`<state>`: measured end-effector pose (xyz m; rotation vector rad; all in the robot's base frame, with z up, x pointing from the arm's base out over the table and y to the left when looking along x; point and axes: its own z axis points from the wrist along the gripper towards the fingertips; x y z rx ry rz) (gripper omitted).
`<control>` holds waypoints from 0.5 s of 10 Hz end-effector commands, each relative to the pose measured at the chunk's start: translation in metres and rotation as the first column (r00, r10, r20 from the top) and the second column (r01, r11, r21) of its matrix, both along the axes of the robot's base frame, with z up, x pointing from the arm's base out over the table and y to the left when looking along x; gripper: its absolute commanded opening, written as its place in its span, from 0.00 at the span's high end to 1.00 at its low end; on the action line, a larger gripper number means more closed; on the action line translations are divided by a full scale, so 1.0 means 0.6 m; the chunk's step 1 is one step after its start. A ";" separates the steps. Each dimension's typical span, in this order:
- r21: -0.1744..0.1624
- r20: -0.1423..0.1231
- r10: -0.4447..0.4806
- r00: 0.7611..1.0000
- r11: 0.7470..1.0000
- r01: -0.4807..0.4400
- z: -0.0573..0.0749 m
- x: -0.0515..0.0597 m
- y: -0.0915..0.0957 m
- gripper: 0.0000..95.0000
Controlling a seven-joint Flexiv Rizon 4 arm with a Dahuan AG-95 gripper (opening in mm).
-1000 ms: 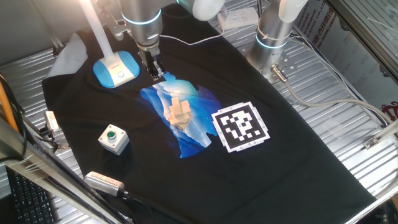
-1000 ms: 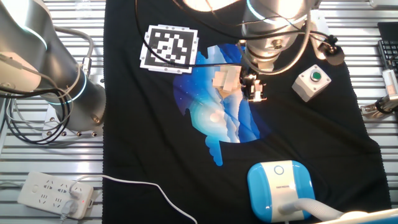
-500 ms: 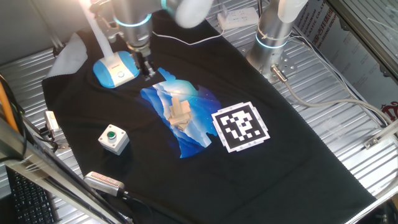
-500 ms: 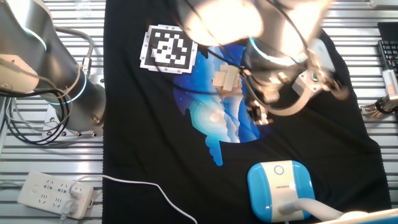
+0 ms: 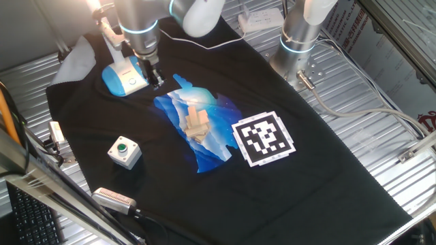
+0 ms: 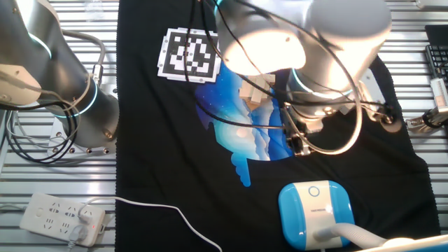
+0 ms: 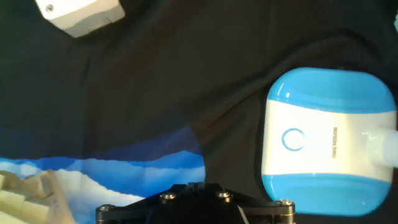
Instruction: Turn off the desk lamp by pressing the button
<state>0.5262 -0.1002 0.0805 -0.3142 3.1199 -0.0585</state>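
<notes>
The desk lamp's oval light-blue base [image 5: 125, 77] with its white top lies at the back left of the black cloth, and its slim white neck [image 5: 109, 34] rises behind it. The base also shows in the other fixed view [image 6: 313, 210] and in the hand view [image 7: 326, 143]. The button is a faint ring on the white top face [image 7: 292, 139]. My gripper [image 5: 155, 77] hangs just right of the base, above the cloth and apart from the lamp. In the other fixed view the gripper [image 6: 299, 143] is by the edge of the blue print. In the hand view the fingertips [image 7: 195, 185] sit together with no gap.
A grey box with a green push-button [image 5: 125, 152] stands at the front left, also in the hand view [image 7: 81, 14]. Wooden blocks [image 5: 197, 122] lie on the blue print. A black-and-white marker [image 5: 263, 138] lies to the right. A second arm's base [image 5: 300, 34] stands at the back, and a power strip [image 6: 63, 218] lies off the cloth.
My gripper has moved from over the blue print toward the lamp base and now hangs right beside it. The lamp and the other objects have not moved.
</notes>
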 end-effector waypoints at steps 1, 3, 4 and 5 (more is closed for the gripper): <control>-0.006 0.008 0.009 1.000 1.000 -0.009 -0.017 0.009 -0.010 1.00; -0.007 0.008 0.020 1.000 1.000 -0.020 -0.026 0.019 -0.018 1.00; -0.007 0.003 0.026 1.000 1.000 -0.025 -0.028 0.027 -0.023 1.00; -0.006 0.000 0.029 1.000 1.000 -0.029 -0.027 0.033 -0.027 1.00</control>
